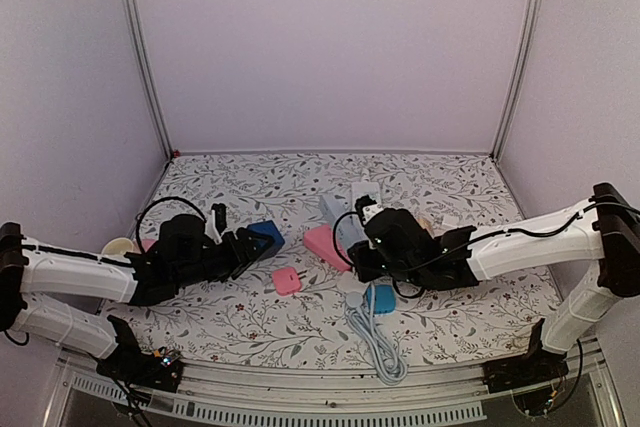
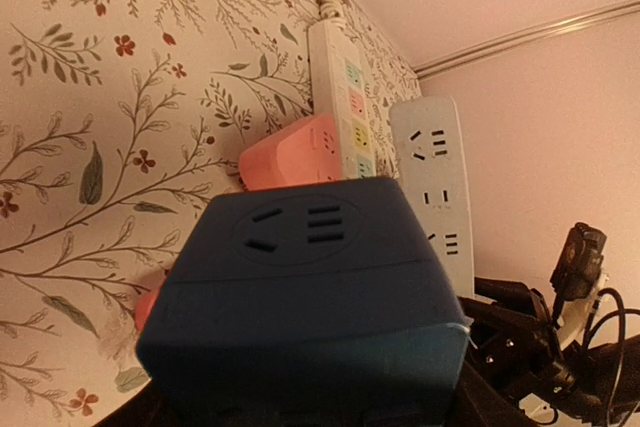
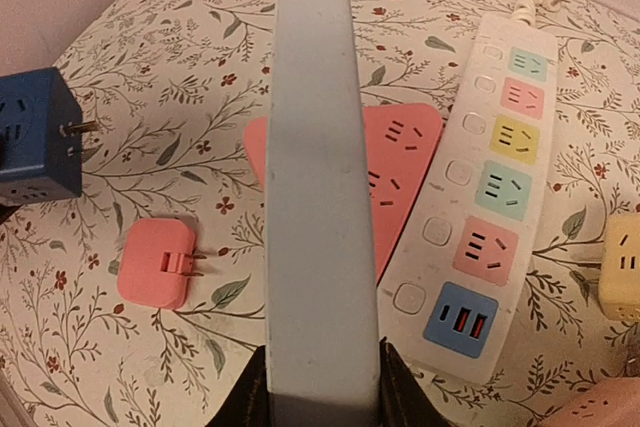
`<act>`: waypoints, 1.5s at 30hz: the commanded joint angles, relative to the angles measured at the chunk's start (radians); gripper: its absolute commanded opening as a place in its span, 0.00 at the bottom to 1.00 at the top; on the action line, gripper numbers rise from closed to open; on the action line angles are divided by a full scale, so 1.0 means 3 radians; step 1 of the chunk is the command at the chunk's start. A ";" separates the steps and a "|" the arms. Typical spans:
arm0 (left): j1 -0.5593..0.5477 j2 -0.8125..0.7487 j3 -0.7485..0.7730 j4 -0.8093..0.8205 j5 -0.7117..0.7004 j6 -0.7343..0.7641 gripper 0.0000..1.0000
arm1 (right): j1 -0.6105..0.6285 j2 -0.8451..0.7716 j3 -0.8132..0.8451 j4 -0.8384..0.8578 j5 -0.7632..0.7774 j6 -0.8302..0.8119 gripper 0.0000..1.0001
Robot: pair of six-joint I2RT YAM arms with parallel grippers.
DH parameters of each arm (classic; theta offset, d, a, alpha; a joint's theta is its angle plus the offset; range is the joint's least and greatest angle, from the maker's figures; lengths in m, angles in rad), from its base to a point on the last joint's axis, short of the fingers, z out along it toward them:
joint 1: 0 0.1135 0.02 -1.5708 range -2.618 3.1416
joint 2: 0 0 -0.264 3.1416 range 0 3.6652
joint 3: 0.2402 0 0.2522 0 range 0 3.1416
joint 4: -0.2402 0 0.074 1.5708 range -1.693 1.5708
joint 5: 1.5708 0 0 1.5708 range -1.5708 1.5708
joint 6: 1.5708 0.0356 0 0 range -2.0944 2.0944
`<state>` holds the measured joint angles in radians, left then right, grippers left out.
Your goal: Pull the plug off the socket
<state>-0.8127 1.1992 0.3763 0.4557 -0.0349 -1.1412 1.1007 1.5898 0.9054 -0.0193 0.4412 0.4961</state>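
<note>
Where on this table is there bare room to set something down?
Bare cloth: the back-left corner, behind the blue cube; the front edge, left of the white cable. Crowded: the middle, around pink plug, pink strip, white strip and grey strip.

Dark blue cube adapter (image 2: 300,307); pink plug (image 3: 155,264); pale grey-blue power strip (image 3: 318,197); white extension strip (image 3: 455,202), pastel sockets; tablecloth (image 3: 180,97) white, leafy floral print.

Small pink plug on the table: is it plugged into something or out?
Out. The small pink plug lies loose on the floral table, with both metal prongs bare and touching no socket.
</note>
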 commanded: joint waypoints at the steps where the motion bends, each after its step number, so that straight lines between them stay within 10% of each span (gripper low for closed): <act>1: 0.0094 0.0052 -0.0024 -0.0131 -0.0116 -0.0003 0.00 | 0.0111 0.0055 0.0175 0.0275 -0.0232 -0.0283 0.02; 33: 0.0211 0.0428 -0.0068 -0.0040 -0.0037 -0.0011 0.20 | 0.0237 0.0746 0.0491 0.0237 -0.0704 -0.0264 0.03; 45: 0.0211 0.0447 -0.0063 -0.0026 -0.0027 -0.0004 0.51 | 0.0156 0.0870 0.0621 0.0052 -0.0688 -0.0106 0.08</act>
<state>-0.7620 1.3293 0.3618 0.3996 -0.0486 -1.1454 1.1519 1.8404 1.0584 -0.0059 0.2291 0.4446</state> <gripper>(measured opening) 0.641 0.281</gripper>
